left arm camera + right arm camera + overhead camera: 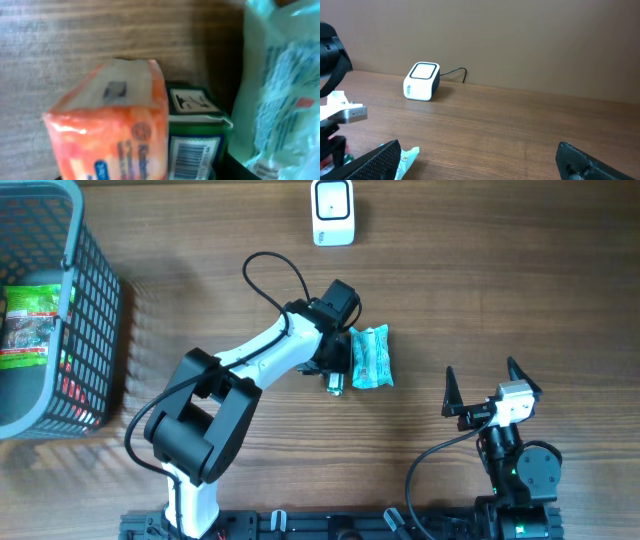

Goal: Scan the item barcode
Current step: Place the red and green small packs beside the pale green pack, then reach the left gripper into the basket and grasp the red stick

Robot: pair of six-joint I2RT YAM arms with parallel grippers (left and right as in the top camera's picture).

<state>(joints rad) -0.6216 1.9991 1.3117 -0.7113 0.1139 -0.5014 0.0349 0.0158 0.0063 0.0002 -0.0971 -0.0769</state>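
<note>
Wood-grain table (480, 300) fills every view, and nearest the robot's base the right gripper (479, 367) sits raised by the front edge, fingers spread wide with nothing between them, probably parked there to leave the middle free. Further out, the left gripper (336, 376) hangs over a tight cluster of goods: an orange packet (115, 130), a green box (195, 145) touching its side with a barcode facing the wrist camera, and a teal packet (370, 357) just beside them. The item to scan lies in that cluster, mid-table within easy reach; whether the fingers clamp one of the goods or merely straddle them I cannot tell. Its arm runs diagonally from the base, elbow folded near, wrist bent down over the pile. At the far edge stands the white scanner (332, 212), face upward, well apart from the goods, so the item has to be carried there; a grey basket (95, 310) sits far left
</note>
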